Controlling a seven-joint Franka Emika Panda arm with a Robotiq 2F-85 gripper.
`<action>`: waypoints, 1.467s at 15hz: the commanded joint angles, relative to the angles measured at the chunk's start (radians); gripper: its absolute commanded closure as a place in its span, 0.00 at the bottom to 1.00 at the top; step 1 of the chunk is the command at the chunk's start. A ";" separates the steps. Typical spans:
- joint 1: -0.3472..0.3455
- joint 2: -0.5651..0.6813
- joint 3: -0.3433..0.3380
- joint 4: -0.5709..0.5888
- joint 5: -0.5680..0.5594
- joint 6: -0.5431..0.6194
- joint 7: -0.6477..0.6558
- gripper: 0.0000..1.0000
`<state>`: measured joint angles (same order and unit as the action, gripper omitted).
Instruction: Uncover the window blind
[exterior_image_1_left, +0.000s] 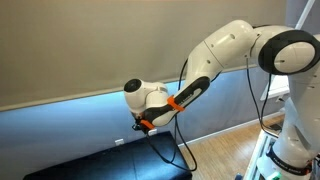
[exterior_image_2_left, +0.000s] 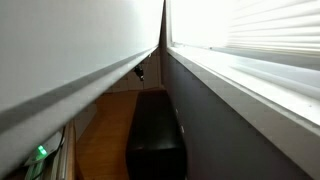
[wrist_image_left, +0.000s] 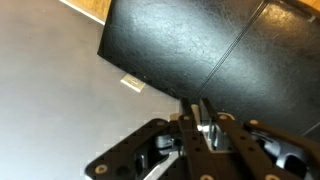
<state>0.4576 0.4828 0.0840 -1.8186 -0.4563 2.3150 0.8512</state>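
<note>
Pincer (exterior_image_1_left: 141, 124) stands slightly open just beneath the bottom rail (exterior_image_1_left: 60, 100) of the window blind (exterior_image_1_left: 90, 50) - grey fabric hanging above and behind it - evidently placed there to catch the rail's pull for raising, though no hold on anything can be confirmed.

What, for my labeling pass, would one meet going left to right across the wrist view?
Left to right: grey surface → small pale tab → gripper, its jaws slightly open; the black bench overlaps, so omitted.
</note>
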 joint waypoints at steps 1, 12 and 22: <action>0.002 0.064 0.029 0.033 0.055 -0.007 -0.041 0.96; 0.005 0.254 0.056 0.180 0.131 -0.063 -0.219 0.96; 0.084 0.134 -0.001 0.209 0.038 -0.160 -0.149 0.96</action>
<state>0.5019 0.6265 0.0874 -1.6102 -0.4147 2.1496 0.6649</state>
